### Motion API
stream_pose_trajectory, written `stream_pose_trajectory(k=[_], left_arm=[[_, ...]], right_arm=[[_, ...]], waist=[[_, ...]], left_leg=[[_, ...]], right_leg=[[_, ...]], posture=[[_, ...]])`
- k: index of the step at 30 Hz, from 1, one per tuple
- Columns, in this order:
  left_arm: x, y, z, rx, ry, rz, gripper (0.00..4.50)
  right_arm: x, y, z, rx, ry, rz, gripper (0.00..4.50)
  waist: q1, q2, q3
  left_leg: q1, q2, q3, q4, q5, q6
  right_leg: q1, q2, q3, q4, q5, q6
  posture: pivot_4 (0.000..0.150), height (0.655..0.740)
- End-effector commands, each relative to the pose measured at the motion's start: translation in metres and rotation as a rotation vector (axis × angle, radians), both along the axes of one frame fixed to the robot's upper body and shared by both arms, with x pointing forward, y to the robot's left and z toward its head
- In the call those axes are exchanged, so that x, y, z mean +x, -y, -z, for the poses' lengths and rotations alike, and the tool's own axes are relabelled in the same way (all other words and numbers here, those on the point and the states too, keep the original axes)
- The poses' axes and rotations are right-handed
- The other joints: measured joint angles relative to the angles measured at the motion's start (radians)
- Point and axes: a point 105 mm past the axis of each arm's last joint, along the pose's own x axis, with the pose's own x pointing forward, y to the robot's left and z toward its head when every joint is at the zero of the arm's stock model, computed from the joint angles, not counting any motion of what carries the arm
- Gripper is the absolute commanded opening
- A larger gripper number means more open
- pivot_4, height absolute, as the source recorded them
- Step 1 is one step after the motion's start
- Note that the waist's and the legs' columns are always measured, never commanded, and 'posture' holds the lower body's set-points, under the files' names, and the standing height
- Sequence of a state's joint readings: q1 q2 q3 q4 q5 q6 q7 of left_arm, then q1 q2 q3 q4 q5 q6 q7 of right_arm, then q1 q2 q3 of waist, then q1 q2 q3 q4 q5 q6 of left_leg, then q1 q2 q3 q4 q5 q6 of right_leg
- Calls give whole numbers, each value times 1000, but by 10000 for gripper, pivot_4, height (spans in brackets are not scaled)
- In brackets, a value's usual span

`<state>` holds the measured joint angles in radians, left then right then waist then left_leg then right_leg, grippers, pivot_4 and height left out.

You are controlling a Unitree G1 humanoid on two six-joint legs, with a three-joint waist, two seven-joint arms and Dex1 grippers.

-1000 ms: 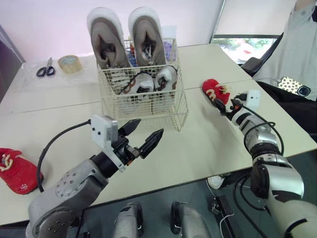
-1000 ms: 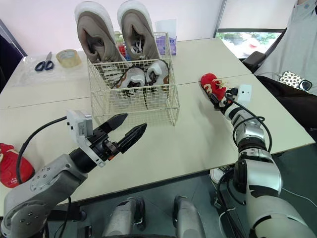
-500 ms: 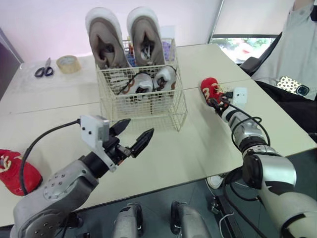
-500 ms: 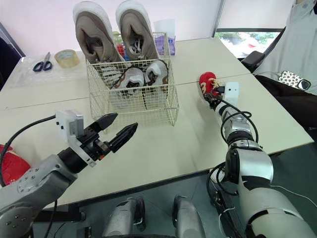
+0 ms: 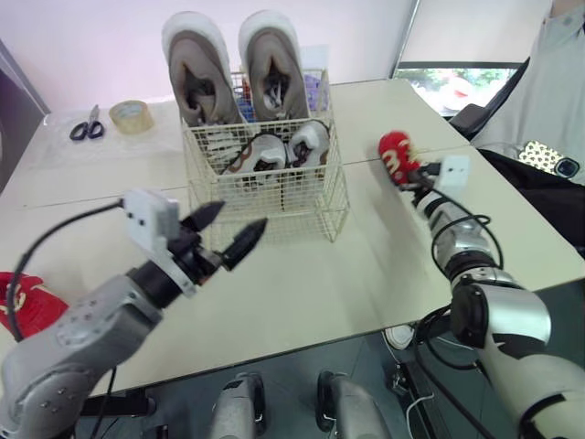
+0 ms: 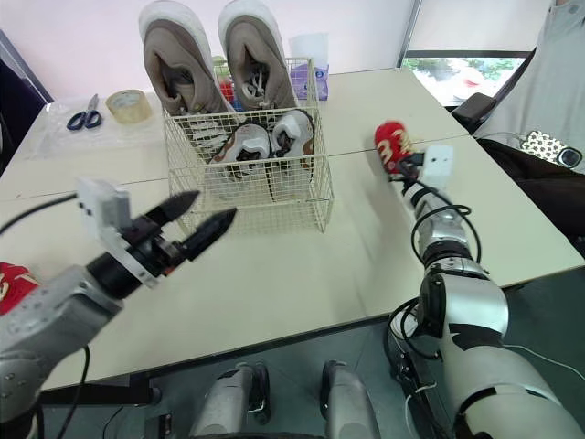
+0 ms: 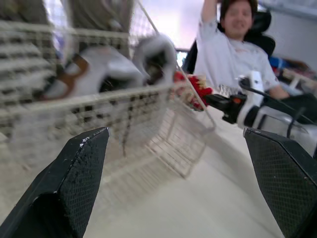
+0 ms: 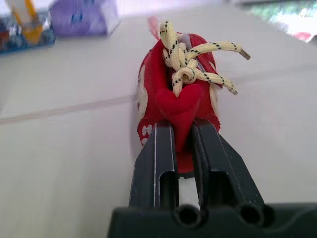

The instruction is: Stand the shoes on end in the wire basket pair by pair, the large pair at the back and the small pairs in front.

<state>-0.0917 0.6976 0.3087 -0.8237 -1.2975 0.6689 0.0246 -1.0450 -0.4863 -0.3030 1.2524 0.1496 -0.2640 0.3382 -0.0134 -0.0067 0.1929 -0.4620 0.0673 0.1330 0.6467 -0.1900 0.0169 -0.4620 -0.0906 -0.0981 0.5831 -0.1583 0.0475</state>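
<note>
1. Two large shoes (image 5: 199, 73) are counted, stood on end side by side in the rear of the wire basket (image 5: 274, 197). Two small white shoes (image 5: 265, 151) are stood in its front part.
2. Two small red shoes are counted. One red shoe (image 8: 176, 99) is pinched at its toe between the narrowly closed fingers of the right end effector (image 8: 181, 131). The other red shoe (image 5: 27, 297) lies on the table (image 5: 302, 293), well behind the left end effector (image 5: 239, 218) and out to its left.
3. The left arm is held forward over the table. Its end effector is spread wide and empty, with the fingertips aimed at the basket's front wall just ahead of them.
4. The right arm is stretched straight out, with the basket off to the left of its end effector.
5. One pair of scissors (image 5: 89, 123) and one tape roll (image 5: 131, 116) lie far beyond the left end effector. A purple box (image 8: 86, 17) sits beyond the held shoe.
6. One person (image 7: 228, 54) is seated beyond the right end effector.
</note>
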Motion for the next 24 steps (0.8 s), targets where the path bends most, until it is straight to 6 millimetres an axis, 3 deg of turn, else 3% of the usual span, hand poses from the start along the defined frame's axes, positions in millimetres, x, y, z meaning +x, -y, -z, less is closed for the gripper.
stream_pose_trajectory(k=[1, 2, 4, 5, 7, 10, 14, 17, 24], left_arm=[[-1, -21, -33, -81, 88, 38, 45000], [0, -26, -38, -88, 96, 39, 45000], [8, -43, -57, -123, 125, 36, 45000], [10, -49, -64, -139, 134, 40, 45000], [11, -56, -76, -175, 151, 66, 45000], [11, -65, -108, -238, 216, 148, 45000], [5, -69, -137, -291, 283, 228, 45000], [-2, -68, -152, -318, 322, 277, 45000], [0, -58, -151, -281, 295, 303, 45000]], right_arm=[[-22, -5, -142, -126, 451, -82, 3271], [-27, -10, -159, -153, 500, -113, 3271], [-47, -41, -202, -245, 622, -278, 3271], [-54, -53, -214, -279, 657, -344, 3271], [-66, -74, -225, -335, 689, -460, 3271], [-105, -127, -247, -458, 762, -759, 3271], [-137, -172, -235, -577, 747, -1023, 3271], [-150, -189, -222, -644, 732, -1140, 3271], [-158, -210, -194, -766, 709, -1283, 3271]], waist=[[-2, 2, 2], [-5, 4, 2], [-9, 5, 3], [-10, 5, 3], [-11, 4, 2], [-4, 3, 2], [2, 3, 2], [3, 3, 2], [1, 2, 2]], left_leg=[[0, 0, 0, 0, 0, 0], [-1, 0, 0, -1, 0, 0], [0, 0, 1, -2, 0, 0], [1, 1, 0, -2, 0, 0], [2, 1, 0, -4, 0, 0], [4, 2, -1, -4, -1, -3], [2, 1, -1, -3, -1, -4], [1, 0, 0, -2, -1, -4], [1, 0, 1, 0, 0, -5]], right_leg=[[0, 0, 0, 0, 0, 0], [-1, 0, 0, 0, 0, 0], [-3, 0, 0, 1, 0, 0], [-3, 1, 0, 2, 0, 0], [-3, 2, 0, 4, 0, 0], [-3, 2, 0, 9, -1, 0], [-5, 1, 1, 11, 0, 0], [-5, -1, 0, 10, 0, 0], [-5, -1, 0, 10, 0, 0]], posture=[[1500, 7400], [1500, 7400], [1500, 7400], [1500, 7400], [1500, 7400], [1500, 7400], [1500, 7400], [1500, 7400], [1500, 7400]])
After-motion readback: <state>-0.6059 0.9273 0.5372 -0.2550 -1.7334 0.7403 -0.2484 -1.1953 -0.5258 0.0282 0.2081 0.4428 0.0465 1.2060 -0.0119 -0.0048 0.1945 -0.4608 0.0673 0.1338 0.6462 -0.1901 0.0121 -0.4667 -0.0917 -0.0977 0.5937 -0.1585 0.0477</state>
